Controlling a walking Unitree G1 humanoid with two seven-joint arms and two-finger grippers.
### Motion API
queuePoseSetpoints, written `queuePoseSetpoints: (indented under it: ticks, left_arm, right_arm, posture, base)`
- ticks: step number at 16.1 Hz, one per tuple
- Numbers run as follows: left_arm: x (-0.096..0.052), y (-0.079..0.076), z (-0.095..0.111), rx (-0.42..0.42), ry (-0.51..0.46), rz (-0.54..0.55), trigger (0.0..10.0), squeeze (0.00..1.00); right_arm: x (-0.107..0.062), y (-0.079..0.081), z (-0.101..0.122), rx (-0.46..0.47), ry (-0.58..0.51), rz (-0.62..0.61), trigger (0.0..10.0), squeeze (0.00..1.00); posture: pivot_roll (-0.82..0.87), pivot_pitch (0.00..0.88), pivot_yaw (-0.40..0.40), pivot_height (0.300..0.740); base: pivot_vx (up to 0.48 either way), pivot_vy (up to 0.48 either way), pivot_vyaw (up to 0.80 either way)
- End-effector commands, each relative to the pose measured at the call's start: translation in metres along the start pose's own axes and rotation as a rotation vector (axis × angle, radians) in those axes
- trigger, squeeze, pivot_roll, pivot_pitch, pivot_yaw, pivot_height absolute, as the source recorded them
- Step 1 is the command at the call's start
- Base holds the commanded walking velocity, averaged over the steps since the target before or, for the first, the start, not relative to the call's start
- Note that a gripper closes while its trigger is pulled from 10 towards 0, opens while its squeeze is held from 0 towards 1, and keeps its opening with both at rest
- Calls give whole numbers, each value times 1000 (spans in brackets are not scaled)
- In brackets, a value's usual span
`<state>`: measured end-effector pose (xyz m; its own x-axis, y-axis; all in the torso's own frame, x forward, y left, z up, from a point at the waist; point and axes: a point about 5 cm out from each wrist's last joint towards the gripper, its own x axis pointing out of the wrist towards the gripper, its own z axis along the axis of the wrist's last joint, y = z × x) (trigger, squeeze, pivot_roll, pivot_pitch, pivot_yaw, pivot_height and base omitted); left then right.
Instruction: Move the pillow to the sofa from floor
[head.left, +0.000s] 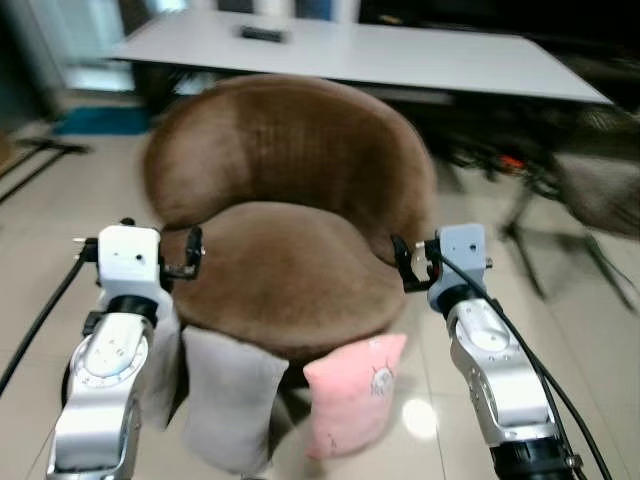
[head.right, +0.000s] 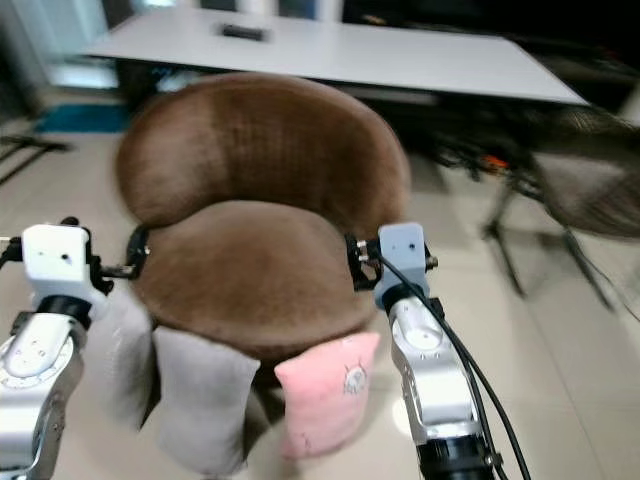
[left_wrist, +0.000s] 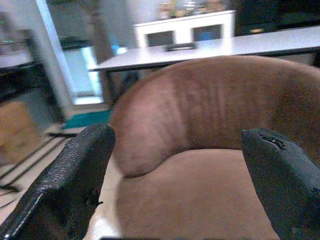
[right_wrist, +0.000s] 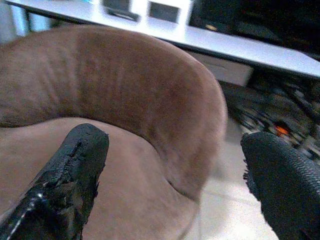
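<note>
The soft pink pillow (head.left: 355, 393) leaned against the round, plush brown sofa (head.left: 290, 215); left gripper (head.left: 192, 252) and right gripper (head.left: 402, 263) fingers were apart.

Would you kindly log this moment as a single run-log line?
pink pillow: on floor, leaning on brown sofa chair | left gripper: open, empty, raised | right gripper: open, empty, raised | grasp: not yet
</note>
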<state>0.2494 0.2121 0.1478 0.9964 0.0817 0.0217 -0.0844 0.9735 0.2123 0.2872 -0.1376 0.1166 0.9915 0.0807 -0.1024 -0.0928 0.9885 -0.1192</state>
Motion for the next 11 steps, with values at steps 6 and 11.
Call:
queuePoseSetpoints:
  ticks: [6,11]
  left_arm:
    - [-3,-1,-2,39,-12,-15,10000,0]
    - [-2,0,-2,47,-19,-21,10000,0]
  right_arm:
    - [3,-5,-2,-10,5,-29,10000,1000]
    - [3,-5,-4,5,16,-35,10000,1000]
  posture:
    - [12,0,-23,740]
    - [13,0,-18,740]
  base:
    - [0,-480,524]
    - [0,-480,0]
